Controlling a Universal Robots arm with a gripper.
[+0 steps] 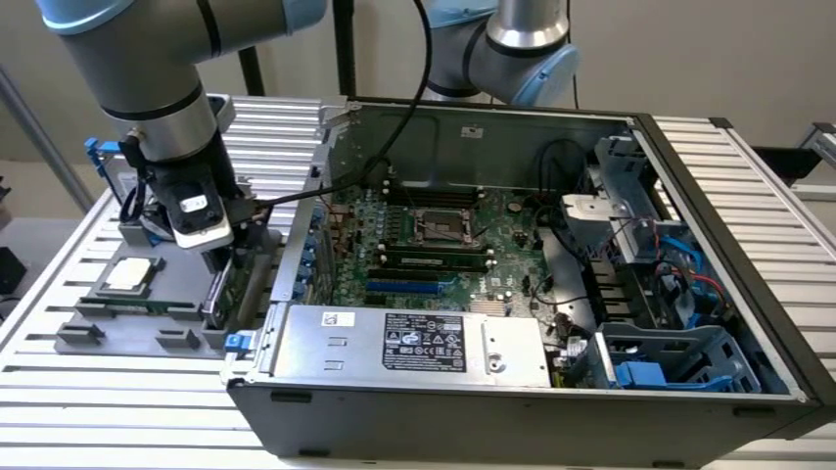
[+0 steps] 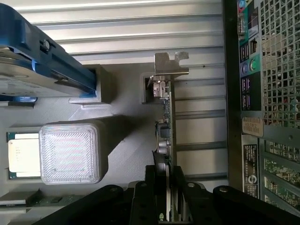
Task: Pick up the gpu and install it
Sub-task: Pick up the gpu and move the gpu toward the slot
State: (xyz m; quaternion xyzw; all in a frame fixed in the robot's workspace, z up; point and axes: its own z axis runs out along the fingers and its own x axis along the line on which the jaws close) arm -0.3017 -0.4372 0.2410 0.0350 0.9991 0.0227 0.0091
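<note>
Just outside the computer case, on the exterior view's left, I see the gripper nipped narrowly onto the gpu, which stands on edge in its grey holder.

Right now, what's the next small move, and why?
Probably lift straight up, slowly. The gripper looks closed on the gpu, which stands on edge in the grey holder beside the open case; sideways motion could jam it.

Open PC case, CPU chip, HDD
</note>
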